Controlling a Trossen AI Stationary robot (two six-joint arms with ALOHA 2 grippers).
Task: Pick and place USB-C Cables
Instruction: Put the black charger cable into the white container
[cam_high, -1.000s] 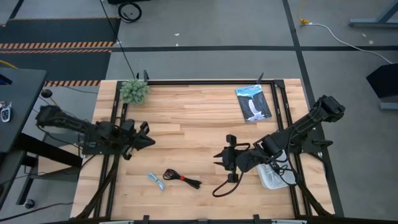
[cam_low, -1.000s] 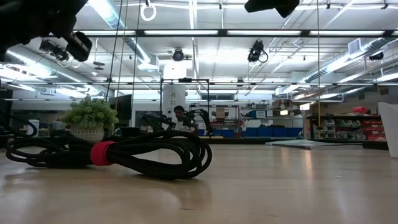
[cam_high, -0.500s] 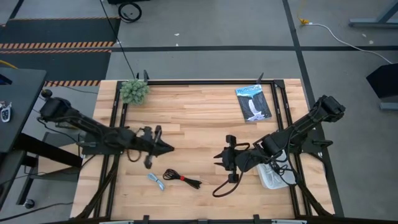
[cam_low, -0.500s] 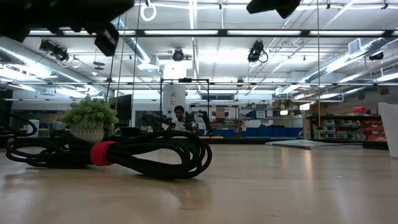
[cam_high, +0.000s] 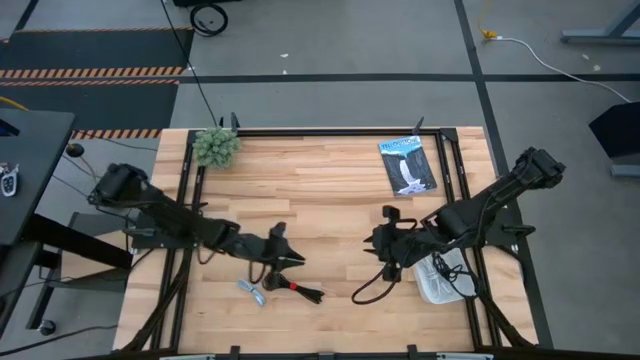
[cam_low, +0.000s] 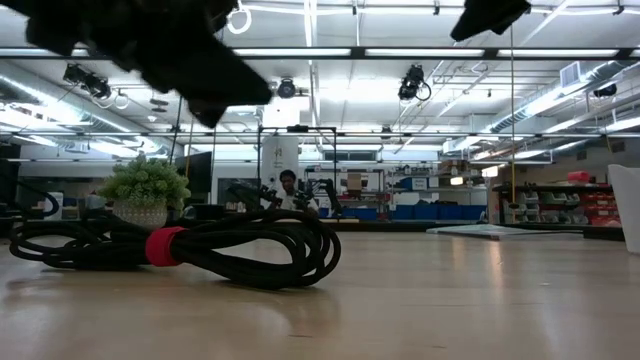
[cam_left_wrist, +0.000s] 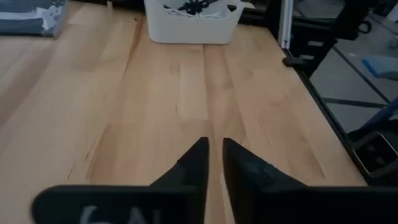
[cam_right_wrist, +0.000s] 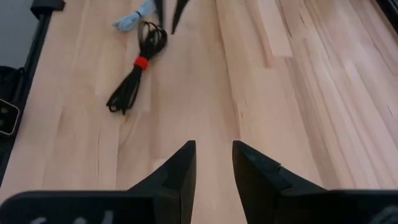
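Reaching over the near middle of the table (cam_high: 320, 190), the left gripper (cam_left_wrist: 213, 146) hangs just at 12 o'clock of the black cable (cam_high: 292, 286), taking the table's far edge as 12. Its fingers stand narrow, only a thin slit between them, and hold nothing. The step in hand looks like the pick of this cable.

The blue cable (cam_high: 250, 291) lies on the wood just at 9 o'clock of the black one, close but apart from it. The black cable is a flat, stretched loop with a red band (cam_right_wrist: 142, 62) round its middle and loose ends trailing toward 4 o'clock.

To do it well, the fingers should spread wide before the descent, since the slit is too tight to pass the bundle. The gripper needs to shift a little toward 6 o'clock, because the left wrist view shows only bare wood ahead, not the cable. Closing at the red band seems best, as all the strands are gathered there. Coming straight down should keep the blue cable from being dragged along.

The right gripper (cam_right_wrist: 214, 149) waits at 3 o'clock of the black cable, well apart, with its fingers a little apart and empty. The tray (cam_high: 430, 290), already holding cords, sits at the table's 4 o'clock edge, so the carry runs past that arm.
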